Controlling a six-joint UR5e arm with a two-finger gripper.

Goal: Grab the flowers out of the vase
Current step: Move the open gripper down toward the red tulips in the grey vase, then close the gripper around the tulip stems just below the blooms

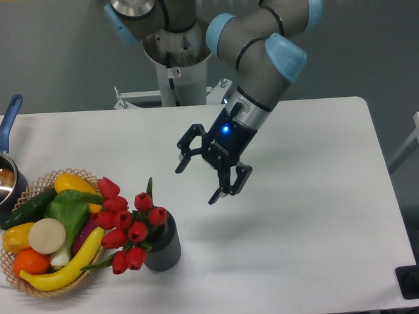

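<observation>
The vase (165, 247) is being seen near the front edge of the white table (314, 196), standing upright, a dark ribbed cylinder; the flowers (127, 226) are being held in it, their red buds and green leaves spilling out to the left of its mouth and leaning over toward the wicker basket (39, 291); the lowest buds are hanging beside the vase wall, and the leftmost ones appear to be overlapping the basket rim, though contact cannot be told from this angle. The basket is being filled by toy produce: a yellow banana (62, 265) along its front, a white round slice (47, 235), an orange piece (29, 261), a green cucumber (29, 206) and a yellow pepper (72, 183) at the back. A dark pot with a blue handle (10, 114) is being cut off by the left edge of the view; its contents cannot be made out.

The gripper (200, 180) is being held in the air above the table, up and to the right of the flowers and apart from them; the wrist is being tilted so that the fingers are pointing down and to the left; the fingers are being kept spread wide, with nothing between them; a blue light is showing on the gripper body.
</observation>
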